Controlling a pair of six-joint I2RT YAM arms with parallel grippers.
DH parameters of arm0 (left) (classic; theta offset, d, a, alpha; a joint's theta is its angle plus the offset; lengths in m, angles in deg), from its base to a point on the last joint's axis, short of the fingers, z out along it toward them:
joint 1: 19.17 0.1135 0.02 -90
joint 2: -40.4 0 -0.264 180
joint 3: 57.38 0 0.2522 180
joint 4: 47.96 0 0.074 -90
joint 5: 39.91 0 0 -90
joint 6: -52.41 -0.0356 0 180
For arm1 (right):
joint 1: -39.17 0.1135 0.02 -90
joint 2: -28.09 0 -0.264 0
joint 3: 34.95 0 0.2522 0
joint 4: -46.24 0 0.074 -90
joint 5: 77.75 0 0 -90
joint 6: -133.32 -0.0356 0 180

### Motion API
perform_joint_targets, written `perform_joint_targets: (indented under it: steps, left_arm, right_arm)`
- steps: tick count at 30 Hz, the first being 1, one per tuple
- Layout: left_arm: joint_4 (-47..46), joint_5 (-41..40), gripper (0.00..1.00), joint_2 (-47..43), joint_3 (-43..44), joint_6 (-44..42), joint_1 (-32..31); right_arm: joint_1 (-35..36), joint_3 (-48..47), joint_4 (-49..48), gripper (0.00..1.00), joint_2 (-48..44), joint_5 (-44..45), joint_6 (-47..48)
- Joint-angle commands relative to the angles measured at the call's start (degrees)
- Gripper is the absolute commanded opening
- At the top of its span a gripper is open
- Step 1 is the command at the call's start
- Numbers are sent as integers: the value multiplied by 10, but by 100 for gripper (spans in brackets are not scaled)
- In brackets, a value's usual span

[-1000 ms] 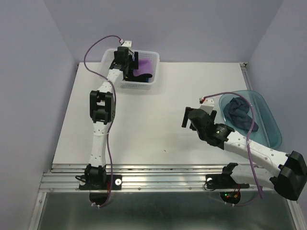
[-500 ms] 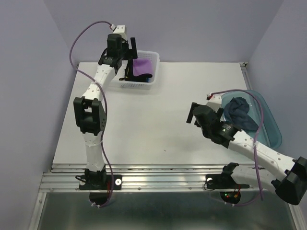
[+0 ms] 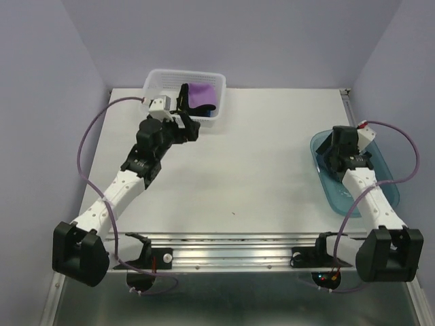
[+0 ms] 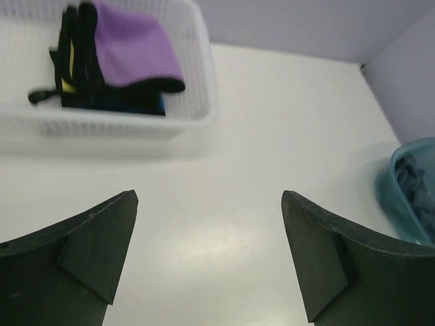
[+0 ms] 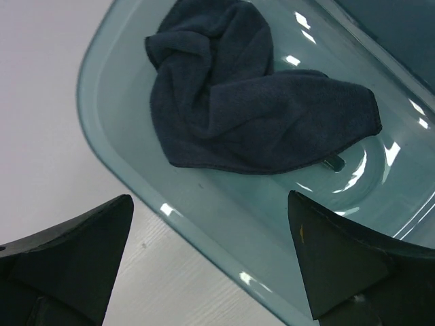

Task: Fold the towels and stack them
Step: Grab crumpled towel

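White table (image 3: 258,176) w/ pale lavender walls (image 3: 272,41) on 3 sides and a metal rail (image 3: 231,248) along the near edge. At the far left of the table sits the white mesh basket (image 3: 155,80). In its right half you've got 4 towels (image 4: 115,68) packed together: the purple towel (image 3: 202,95) uppermost, the black towel (image 4: 73,41) against its left side, plus a sliver of the yellow towel (image 4: 66,84) and the blue towel (image 4: 155,104) showing under the purple edge. Can't tell from either view whether they lie flat or stand on edge. Your left gripper (image 3: 188,129) hangs over the table just in front of the basket's near wall, pointed toward it, jaws spread wide w/ nothing btwn them. The left wrist cam shows only bare table in the gap, fingertips apart from the basket. On the right side sits the translucent blue tub (image 3: 389,185), and in it the navy-grey towel (image 5: 251,102), crumpled in a loose heap w/ 1 flap spread toward the tub's middle. Your right gripper (image 3: 336,155) is above the tub's far-left part, aimed down at it, jaws also fully apart and holding nothing. In the right wrist cam the towel lies ahead of the fingers, not touching them, w/ the tub's rim crossing btwn the 2 fingertips. In the top view the gripper hides most of that towel.
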Motion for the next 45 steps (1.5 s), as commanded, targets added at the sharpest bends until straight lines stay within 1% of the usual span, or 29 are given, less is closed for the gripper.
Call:
perform_joint_targets:
  steps: [1, 4, 6, 10, 14, 19, 23, 25, 26, 27, 29, 30, 33, 35, 37, 38, 39, 41, 42, 44, 45]
  left_arm:
    - [-31, 6, 99, -23, -109, 81, -11]
    - [-37, 24, 99, -63, -152, 84, -28]
    - [-33, 26, 99, -75, -166, 87, -30]
    - [-12, 23, 99, -92, -168, 90, -32]
    - [1, 17, 99, -108, -170, 95, -33]
    - [9, 4, 99, -122, -181, 102, -35]
    - [16, 1, 99, -128, -186, 102, -35]
    - [16, 2, 99, -132, -189, 102, -35]
    - [15, 2, 99, -135, -191, 104, -35]
    - [15, 2, 99, -135, -193, 103, -35]
    - [16, 2, 99, -140, -197, 105, -35]
    - [16, 1, 99, -144, -200, 106, -35]
    - [16, 0, 99, -159, -206, 107, -35]
    - [16, -2, 99, -171, -211, 107, -35]
    - [19, -5, 99, -179, -213, 109, -35]
    - [20, -5, 99, -185, -215, 109, -35]
    - [20, -5, 99, -187, -216, 110, -35]
    - [18, -8, 99, -193, -220, 113, -35]
    - [16, -6, 99, -195, -222, 113, -35]
    - [10, -5, 99, -198, -226, 114, -35]
    - [9, -6, 99, -198, -226, 116, -35]
  right_arm:
    - [-65, -33, -45, 100, 59, -67, 31]
    - [-86, -29, -71, 100, 98, -68, 39]
    - [-95, -28, -85, 100, 124, -73, 43]
    - [-105, -21, -150, 100, 161, -88, 58]
    - [-124, -35, -151, 100, 211, -94, 48]
    - [-140, -31, -188, 100, 257, -89, 47]
    - [-146, -27, -219, 100, 276, -103, 51]
    - [-146, -22, -233, 90, 284, -121, 58]
    - [-146, -19, -245, 71, 286, -127, 60]
    - [-146, -16, -248, 62, 288, -131, 61]
    - [-147, -17, -245, 45, 291, -133, 58]
    - [-147, -19, -240, 29, 291, -139, 61]
    - [-148, -30, -214, 8, 272, -153, 61]
    - [-148, -36, -195, 1, 234, -155, 60]
    - [-148, -43, -170, 1, 197, -154, 62]
    - [-148, -54, -157, 1, 158, -153, 63]
    - [-148, -59, -145, 1, 139, -149, 66]
    - [-148, -71, -118, 1, 98, -162, 76]
    - [-148, -79, -113, 1, 62, -192, 83]
    - [-146, -91, -100, 1, 27, -246, 93]
    - [-140, -105, -94, 1, 14, -295, 104]
